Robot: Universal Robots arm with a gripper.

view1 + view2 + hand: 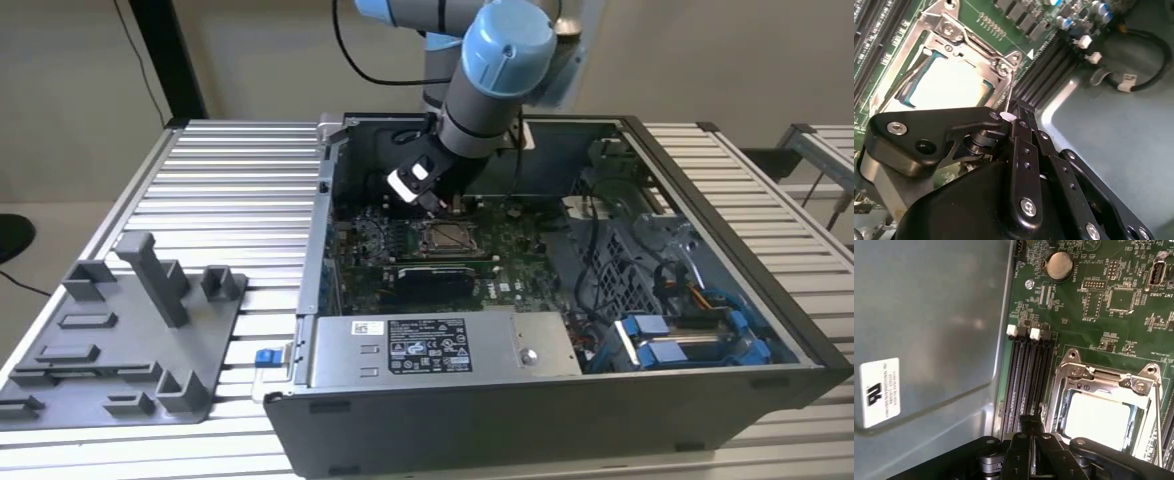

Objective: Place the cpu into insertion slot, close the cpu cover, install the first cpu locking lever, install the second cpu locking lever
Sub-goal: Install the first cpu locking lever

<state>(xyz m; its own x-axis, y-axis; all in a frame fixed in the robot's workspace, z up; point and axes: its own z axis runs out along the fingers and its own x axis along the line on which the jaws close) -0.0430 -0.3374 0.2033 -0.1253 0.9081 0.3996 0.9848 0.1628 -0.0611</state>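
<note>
We see the cpu (1096, 420) in the insertion slot (427, 245), centre of the exterior view, with the cpu cover (1104, 377) down. The tool (1014, 114) is closed beside it, and the locking lever (1157, 415) seemingly unlatched.

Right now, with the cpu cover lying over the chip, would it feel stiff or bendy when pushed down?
The cpu cover looks like thin sheet metal around a large window, so its bars probably flex a little. It seems to lie flat over the cpu, which likely backs it against a downward push. Its shiny surface is probably slippery.
</note>
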